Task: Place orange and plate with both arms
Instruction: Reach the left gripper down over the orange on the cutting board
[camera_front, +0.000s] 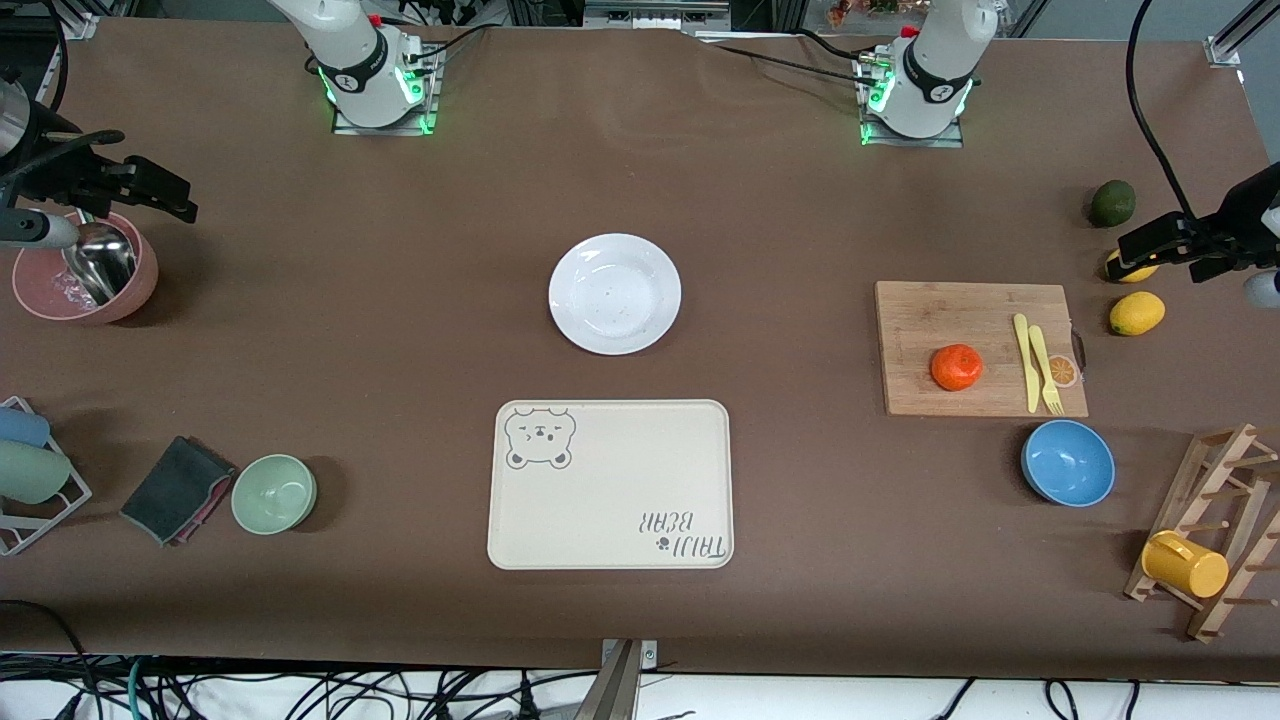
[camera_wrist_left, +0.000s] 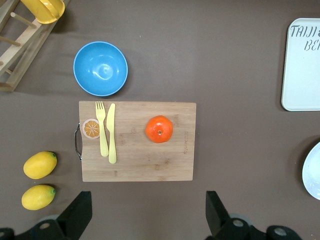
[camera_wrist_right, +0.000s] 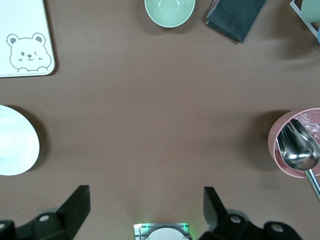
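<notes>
**Both arms waiting high, nothing picked yet**

Front view: you are looking at a brown table (camera_front: 400, 330) with the plate (camera_front: 614, 293) sitting mid-table, just farther from the camera than the bear-print tray (camera_front: 610, 484). The orange (camera_front: 956, 367) is lying on the cutting board (camera_front: 980, 348), beside the yellow knife and fork (camera_front: 1038, 362). The left gripper (camera_front: 1165, 240) is hanging over the lemons (camera_front: 1136, 313) at its end of the table; the right gripper (camera_front: 150, 190) is hovering by the pink bowl (camera_front: 85, 270).

Left wrist view: the left gripper (camera_wrist_left: 149, 215) is standing wide open and empty, with the orange (camera_wrist_left: 159, 129) lying on the board well below, roughly between the fingers' line.

Right wrist view: the right gripper (camera_wrist_right: 145, 212) is likewise spread wide, holding nothing, over bare table; the plate (camera_wrist_right: 15, 140) is showing well off to one side.

By my reading, you are starting the reach. Next, you would be lowering the left gripper around the orange, and swinging the right across to the plate's rim.
</notes>
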